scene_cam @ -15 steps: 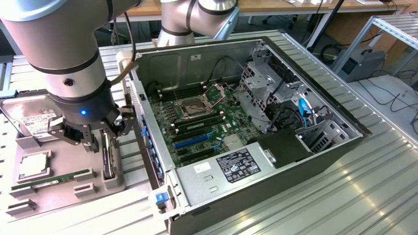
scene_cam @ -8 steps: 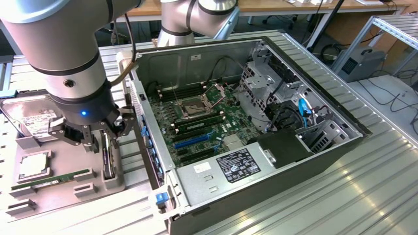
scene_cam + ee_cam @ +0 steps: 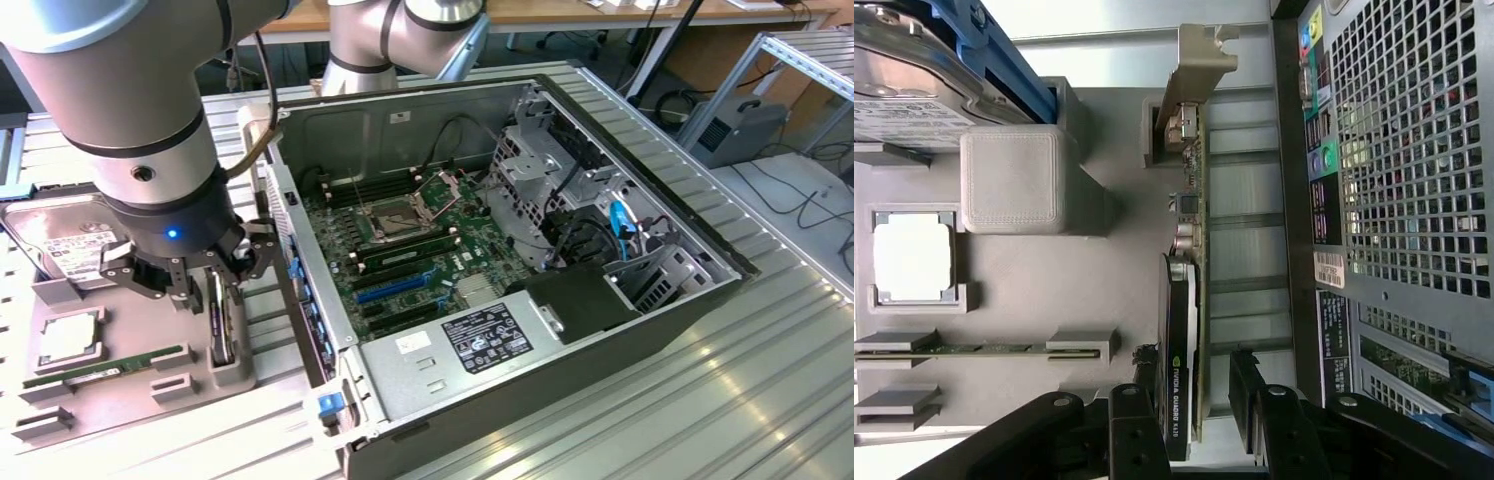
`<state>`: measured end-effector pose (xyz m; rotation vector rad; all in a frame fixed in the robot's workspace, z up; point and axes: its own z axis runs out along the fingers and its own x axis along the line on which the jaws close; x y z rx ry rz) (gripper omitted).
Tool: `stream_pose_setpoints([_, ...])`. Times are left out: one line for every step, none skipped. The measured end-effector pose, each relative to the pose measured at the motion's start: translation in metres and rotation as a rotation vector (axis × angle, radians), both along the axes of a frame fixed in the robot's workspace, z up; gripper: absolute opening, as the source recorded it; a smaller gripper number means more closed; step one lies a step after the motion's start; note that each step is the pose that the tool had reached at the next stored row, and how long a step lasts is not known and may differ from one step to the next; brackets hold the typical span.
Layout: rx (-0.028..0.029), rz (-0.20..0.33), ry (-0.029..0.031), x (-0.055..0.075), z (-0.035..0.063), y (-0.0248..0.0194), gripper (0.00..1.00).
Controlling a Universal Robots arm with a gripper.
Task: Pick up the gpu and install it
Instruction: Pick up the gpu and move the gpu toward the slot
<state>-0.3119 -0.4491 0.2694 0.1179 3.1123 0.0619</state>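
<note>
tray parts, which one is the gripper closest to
The gpu, the dark card with a silvery bracket at the tray's side by the computer case; the open gripper straddles it. Hard drive, cpu and memory stick sit further off.

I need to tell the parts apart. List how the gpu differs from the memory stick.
Colour: the gpu has a black face; the memory stick is green.
Build: the gpu is thicker with a silvery bracket at one end; the stick is thin.
Place: the gpu stands between the open gripper's fingers; the stick sits apart from them.
Both stand on edge in the grey holder.
</note>
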Motion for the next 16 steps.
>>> stream_pose_setpoints([0.0001, 0.0, 0.0, 0.0, -0.0003, 0.0, 0.42])
stream_pose_setpoints([0.0, 0.0, 0.0, 0.0, -0.0004, 0.0, 0.42])
stream_pose_setpoints([0.0, 0.0, 0.0, 0.0, -0.0007, 0.0, 0.42])
stream_pose_setpoints([0.0, 0.0, 0.0, 0.0, -0.0009, 0.0, 0.42])
stream_pose_setpoints([0.0001, 0.0, -0.0001, 0.0, -0.0011, 0.0, 0.42])
stream_pose_setpoints([0.0, 0.0, 0.0, 0.0, -0.0014, 0.0, 0.42])
stream_pose_setpoints([0.0, 0.0, 0.0, 0.0, -0.0016, 0.0, 0.42])
stream_pose_setpoints([0.0, 0.0, 0.0, 0.0, -0.0018, 0.0, 0.42])
stream_pose_setpoints([0.0, 0.0, 0.0, 0.0, -0.0021, 0.0, 0.42])
stream_pose_setpoints([0.0, 0.0, 0.0, 0.0, -0.0024, 0.0, 0.42])
stream_pose_setpoints([0.0, 0.0, 0.0, 0.0, -0.0027, 0.0, 0.42])
stream_pose_setpoints([0.0, 0.0, 0.0, 0.0, -0.0031, 0.0, 0.42])
stream_pose_setpoints([0.0, 0.0, 0.0, 0.0, -0.0033, 0.0, 0.42])
stream_pose_setpoints([0.0, 0.0, 0.0, 0.0, -0.0036, 0.0, 0.42])
stream_pose_setpoints([0.0001, 0.0, 0.0, 0.0, -0.0039, 0.0, 0.42])
stream_pose_setpoints([0.0001, 0.0, -0.0001, 0.0, -0.0041, 0.0, 0.42])
